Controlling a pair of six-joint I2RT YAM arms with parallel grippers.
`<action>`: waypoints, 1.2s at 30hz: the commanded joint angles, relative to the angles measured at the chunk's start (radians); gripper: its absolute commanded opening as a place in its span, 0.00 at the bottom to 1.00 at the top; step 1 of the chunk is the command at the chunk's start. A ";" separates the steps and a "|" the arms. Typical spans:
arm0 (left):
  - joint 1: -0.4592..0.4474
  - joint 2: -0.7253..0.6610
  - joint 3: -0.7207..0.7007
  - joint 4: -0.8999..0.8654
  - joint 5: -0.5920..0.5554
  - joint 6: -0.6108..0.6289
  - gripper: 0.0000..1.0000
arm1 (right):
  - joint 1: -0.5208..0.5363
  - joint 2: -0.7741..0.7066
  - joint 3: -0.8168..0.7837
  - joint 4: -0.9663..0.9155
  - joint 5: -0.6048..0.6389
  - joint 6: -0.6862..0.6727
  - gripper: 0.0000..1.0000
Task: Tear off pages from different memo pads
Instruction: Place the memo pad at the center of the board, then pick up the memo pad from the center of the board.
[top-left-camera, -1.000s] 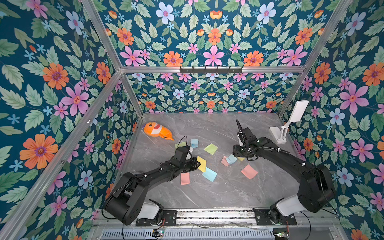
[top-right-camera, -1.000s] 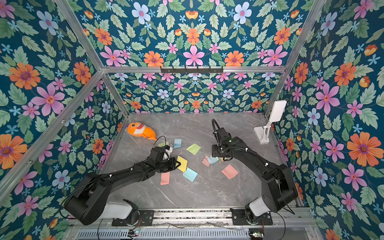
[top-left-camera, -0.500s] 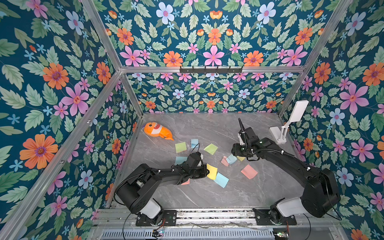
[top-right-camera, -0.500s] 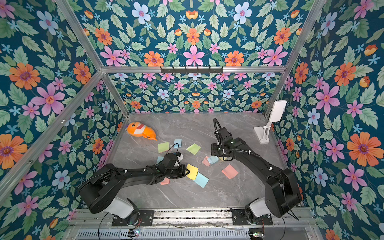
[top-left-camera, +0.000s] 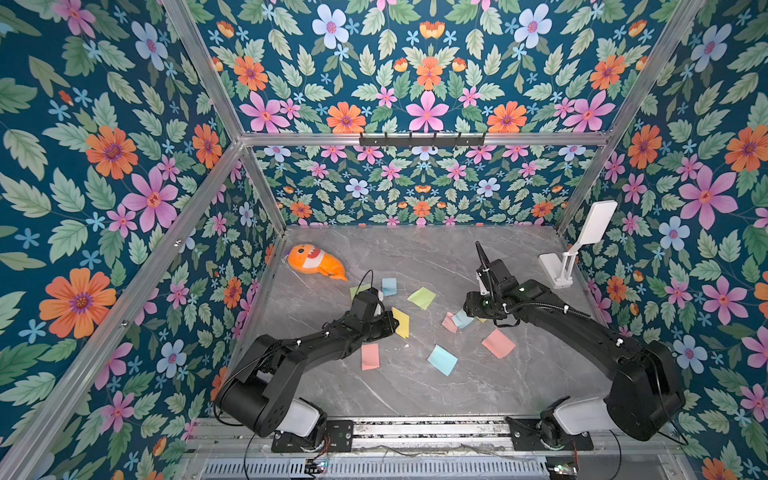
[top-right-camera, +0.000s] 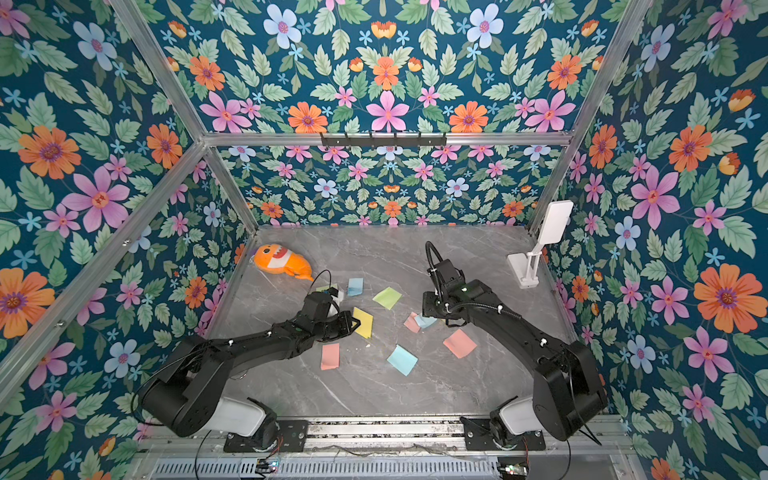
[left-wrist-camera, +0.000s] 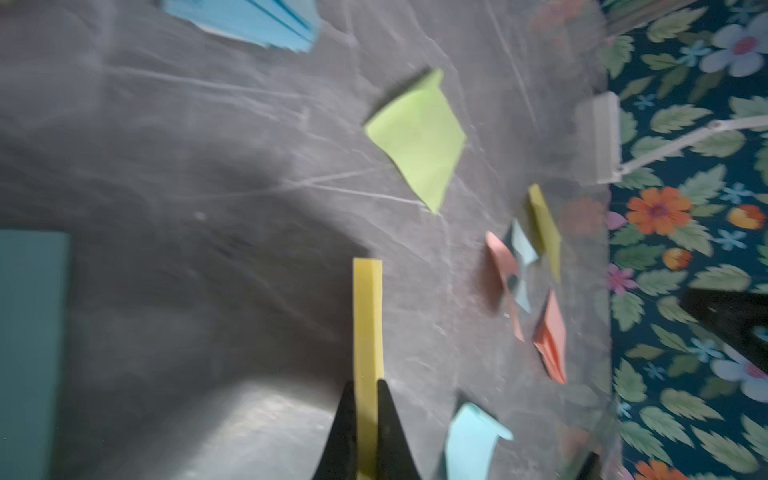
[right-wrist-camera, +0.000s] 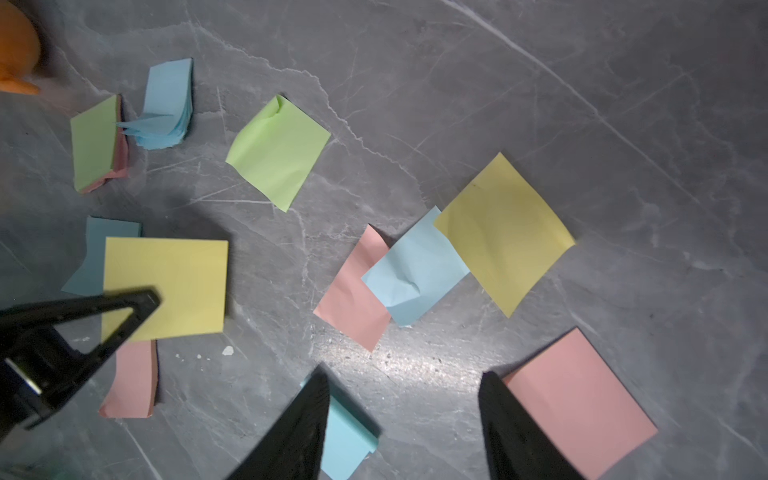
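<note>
Left of centre on the bench, the yellow memo pad is clamped in the left end effector, jaws tight on one edge. The right end effector hangs half-spread and empty over bare marble between a blue pad and a pink pad. Just past it a pink page, blue page and yellow page overlap. An orange plush fish lies near the far-left corner.

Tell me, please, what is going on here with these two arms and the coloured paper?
The left gripper has its jaws shut on a yellow memo pad, held clear of the grey table. The right gripper hangs open and empty by a cluster of loose pages, pink, blue and yellow. A green page lies apart, and other pads lie scattered around.
</note>
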 joint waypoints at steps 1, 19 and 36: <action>0.003 0.047 0.021 -0.035 -0.036 0.077 0.00 | 0.000 -0.036 -0.024 -0.078 0.049 0.005 0.59; -0.229 -0.016 0.213 -0.295 -0.417 0.127 0.53 | -0.296 -0.342 -0.327 -0.193 -0.084 0.216 0.69; -0.499 0.568 0.716 -0.025 -0.036 0.213 0.56 | -0.444 -0.499 -0.605 0.081 -0.326 0.416 0.61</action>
